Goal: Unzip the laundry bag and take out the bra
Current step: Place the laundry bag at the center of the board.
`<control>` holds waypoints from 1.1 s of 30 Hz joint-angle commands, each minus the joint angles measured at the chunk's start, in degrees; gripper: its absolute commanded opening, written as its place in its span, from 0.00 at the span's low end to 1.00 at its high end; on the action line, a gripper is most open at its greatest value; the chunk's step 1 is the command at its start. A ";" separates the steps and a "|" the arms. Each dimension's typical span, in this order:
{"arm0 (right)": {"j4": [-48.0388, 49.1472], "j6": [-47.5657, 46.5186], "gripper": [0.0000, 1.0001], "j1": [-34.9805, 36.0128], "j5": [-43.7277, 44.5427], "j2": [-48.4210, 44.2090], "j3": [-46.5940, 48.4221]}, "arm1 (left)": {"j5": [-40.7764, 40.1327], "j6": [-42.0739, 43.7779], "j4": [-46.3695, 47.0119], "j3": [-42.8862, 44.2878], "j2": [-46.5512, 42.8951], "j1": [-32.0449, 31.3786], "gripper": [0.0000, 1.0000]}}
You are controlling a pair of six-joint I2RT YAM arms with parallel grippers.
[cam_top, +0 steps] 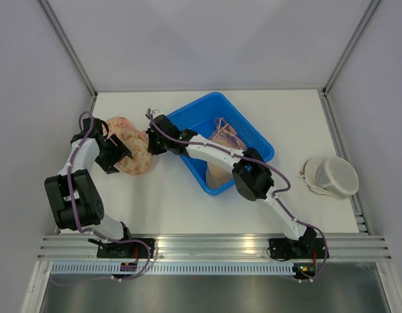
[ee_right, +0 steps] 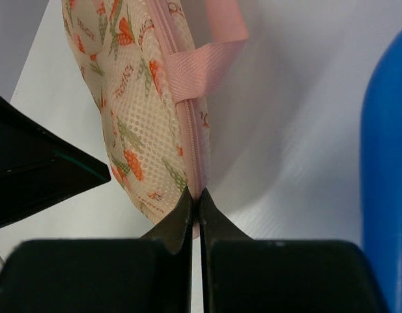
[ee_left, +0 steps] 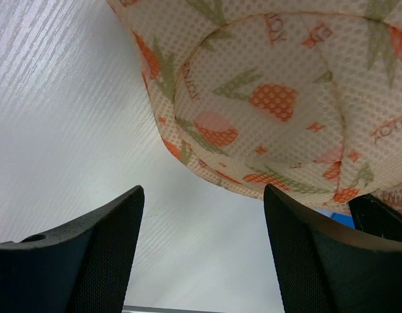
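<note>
The laundry bag (cam_top: 130,147) is a round cream mesh pouch with orange strawberry print, its right edge held up off the white table left of the blue bin. My right gripper (cam_top: 151,139) reaches across to the bag's right edge. In the right wrist view it (ee_right: 195,199) is shut on the bag's pink zipper seam (ee_right: 187,117), just below a pink loop (ee_right: 210,59). My left gripper (cam_top: 113,156) is at the bag's left side, open and empty. In the left wrist view the bag (ee_left: 266,98) lies just beyond its fingertips (ee_left: 201,192). The bra is hidden.
A blue bin (cam_top: 266,147) stands at the table's middle and holds peach fabric with pinkish straps (cam_top: 220,153). A white round mesh pouch (cam_top: 331,176) sits near the right edge. Metal frame posts rise at the table's back corners.
</note>
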 commanded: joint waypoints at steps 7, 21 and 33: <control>-0.01 -0.58 0.13 -1.33 0.45 1.85 3.62 | -1.82 -1.69 2.24 0.89 0.88 0.31 0.78; -1.50 -2.25 0.40 -0.63 -3.95 -4.19 3.97 | -4.28 -1.95 2.59 1.67 0.00 0.92 0.77; 4.99 -1.29 0.41 1.57 -2.89 -29.85 -21.93 | 0.11 -4.32 5.40 12.74 13.43 9.18 0.74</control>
